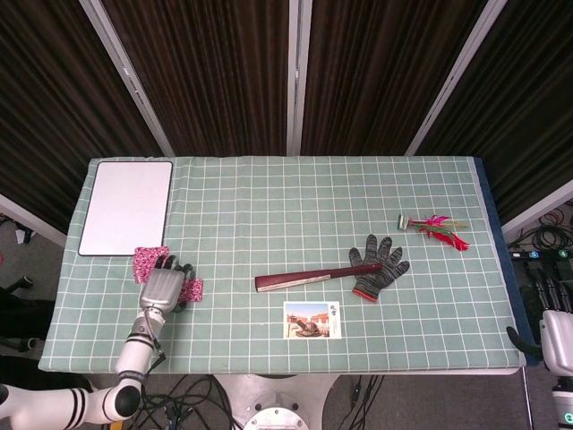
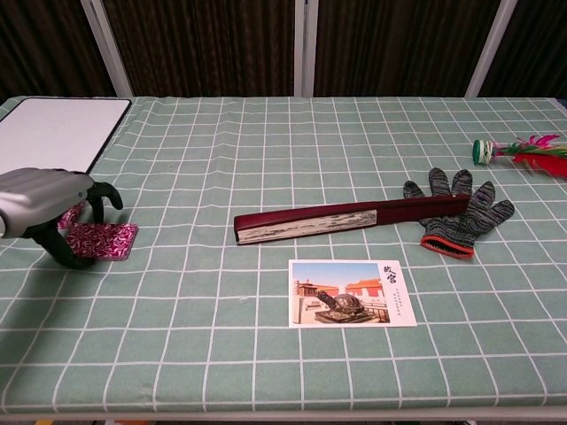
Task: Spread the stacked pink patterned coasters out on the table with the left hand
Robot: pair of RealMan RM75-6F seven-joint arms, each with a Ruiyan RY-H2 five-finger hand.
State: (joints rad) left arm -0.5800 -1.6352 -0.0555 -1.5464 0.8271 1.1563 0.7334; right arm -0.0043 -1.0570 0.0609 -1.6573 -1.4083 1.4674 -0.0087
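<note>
White board (image 1: pixel 125 206): lies flat at the table's far left corner, just beyond the left hand. Closed folding fan (image 1: pixel 307 278), dark red: lies well to the right of that hand, its far end lying across a grey knitted work glove (image 1: pixel 380 266) with red trim, palm down. Picture postcard (image 1: pixel 312 320): lies near the front edge, just in front of the fan, apart from it. Pink-feathered shuttlecock (image 1: pixel 435 226): lies on its side, furthest from the hand, beyond the glove. Green checked tablecloth (image 1: pixel 269 206) covers the table.

Postcard (image 1: pixel 312 320) before fan (image 1: pixel 304 279)
</note>
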